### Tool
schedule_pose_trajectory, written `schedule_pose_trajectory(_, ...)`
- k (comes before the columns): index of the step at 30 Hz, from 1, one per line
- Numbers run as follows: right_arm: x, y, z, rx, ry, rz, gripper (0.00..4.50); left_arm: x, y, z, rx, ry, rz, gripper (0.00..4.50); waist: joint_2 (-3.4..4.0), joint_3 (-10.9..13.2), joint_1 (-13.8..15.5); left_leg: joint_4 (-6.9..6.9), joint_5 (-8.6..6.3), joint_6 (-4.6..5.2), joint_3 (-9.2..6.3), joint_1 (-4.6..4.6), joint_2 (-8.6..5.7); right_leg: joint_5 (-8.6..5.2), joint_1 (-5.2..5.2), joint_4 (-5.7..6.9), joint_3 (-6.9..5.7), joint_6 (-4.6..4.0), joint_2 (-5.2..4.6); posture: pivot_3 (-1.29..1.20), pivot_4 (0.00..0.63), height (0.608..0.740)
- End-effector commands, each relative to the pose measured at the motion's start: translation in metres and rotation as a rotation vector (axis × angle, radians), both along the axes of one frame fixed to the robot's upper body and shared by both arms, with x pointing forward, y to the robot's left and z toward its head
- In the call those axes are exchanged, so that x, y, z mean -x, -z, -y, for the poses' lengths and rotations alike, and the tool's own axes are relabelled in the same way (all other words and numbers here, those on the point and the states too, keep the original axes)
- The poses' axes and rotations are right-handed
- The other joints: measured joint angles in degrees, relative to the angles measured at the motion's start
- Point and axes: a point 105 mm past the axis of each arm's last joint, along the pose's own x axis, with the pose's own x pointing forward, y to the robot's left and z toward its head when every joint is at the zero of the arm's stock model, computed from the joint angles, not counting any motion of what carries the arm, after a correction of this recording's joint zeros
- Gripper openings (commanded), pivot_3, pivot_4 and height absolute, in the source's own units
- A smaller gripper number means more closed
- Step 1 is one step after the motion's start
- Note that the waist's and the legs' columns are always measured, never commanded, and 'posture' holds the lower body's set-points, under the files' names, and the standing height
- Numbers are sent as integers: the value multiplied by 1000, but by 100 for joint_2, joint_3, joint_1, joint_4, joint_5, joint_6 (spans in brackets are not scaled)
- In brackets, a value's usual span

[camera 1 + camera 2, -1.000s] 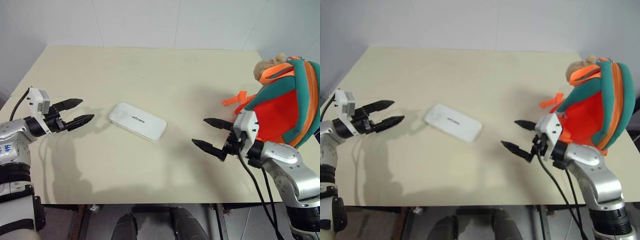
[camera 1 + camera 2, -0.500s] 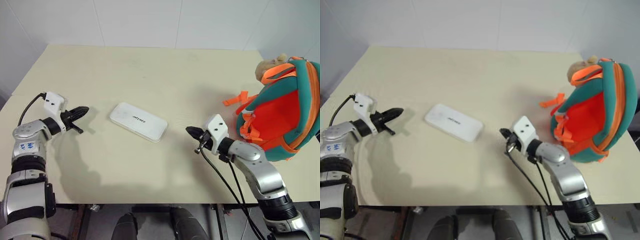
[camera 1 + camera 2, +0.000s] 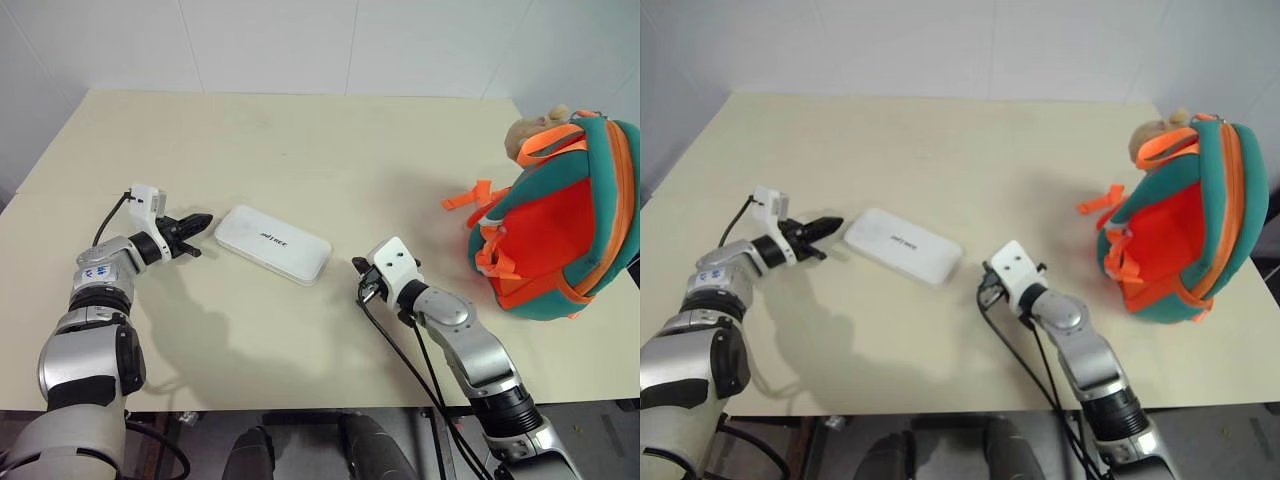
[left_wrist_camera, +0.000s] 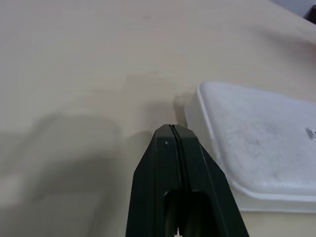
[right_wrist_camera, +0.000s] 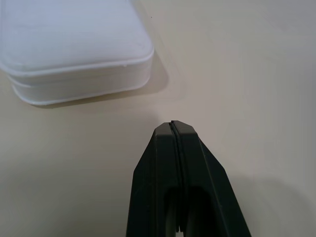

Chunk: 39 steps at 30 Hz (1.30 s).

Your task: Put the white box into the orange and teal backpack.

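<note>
The white box [image 3: 274,243] lies flat in the middle of the cream table [image 3: 320,140], small dark lettering on its top. My left gripper [image 3: 203,218] is shut and empty, its tip a short gap from the box's left end; the box corner [image 4: 247,138] shows beside its tip in the left wrist view. My right gripper [image 3: 357,266] is shut and empty too, just right of the box's near right corner [image 5: 74,54]. The orange and teal backpack [image 3: 565,225] stands at the table's right edge, its orange side facing the box, a tan plush toy [image 3: 532,130] on top.
Orange straps [image 3: 472,197] trail from the backpack onto the table towards the centre. A black cable [image 3: 400,350] hangs from my right arm over the table's front edge. White walls stand behind the table.
Both grippers went from open to shut. Both arms came down and inward towards the box, the left from the far left, the right from beside the backpack. The box has not moved.
</note>
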Motion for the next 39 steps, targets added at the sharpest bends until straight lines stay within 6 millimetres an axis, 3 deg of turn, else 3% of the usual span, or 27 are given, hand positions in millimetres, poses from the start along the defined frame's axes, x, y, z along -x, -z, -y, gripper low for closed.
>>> schedule_pose_trajectory(1, 0, -12, -12, -20, -31, 53, 13, -6, -11, 7, 12, 7, 22, 5, 0, 0, 3, 1, 0, 0, 0, 0, 0, 0, 1, 0, 0, 0, 0, 0, 150, 740)
schedule_pose_trajectory(5, 0, -15, -18, -30, -57, 54, 13, -4, -10, 19, 42, 78, 7, 5, 0, 0, -2, 0, 1, -1, 0, 0, 0, 0, 1, 0, 0, 1, 0, 0, 150, 740)
schedule_pose_trajectory(10, 16, -17, -37, -49, -215, 19, 13, 2, -11, 28, 71, 174, -7, 5, 0, 0, -7, -5, 1, -1, -1, 1, 0, 0, 0, -1, -2, 0, 0, 0, 150, 740)
schedule_pose_trajectory(18, 35, -20, -46, -23, -369, -26, 13, 25, 7, 38, 10, 386, -114, 5, 0, 0, -8, -4, 1, -1, -4, 0, 0, -1, 0, -1, -3, -1, 1, 0, 150, 740)
schedule_pose_trajectory(30, 50, -18, -15, 117, -477, -83, 13, 64, 35, 56, -48, 636, -315, 5, 0, 0, 8, -3, 0, -1, -5, 2, 0, -3, 5, -2, -3, -3, -1, 0, 150, 740)
schedule_pose_trajectory(39, 48, -21, -2, 149, -480, -86, 13, 80, 35, 72, -76, 712, -328, 5, 1, 0, 15, -2, 0, -1, -7, 4, 0, -3, 7, -3, -2, -4, -2, 0, 150, 740)
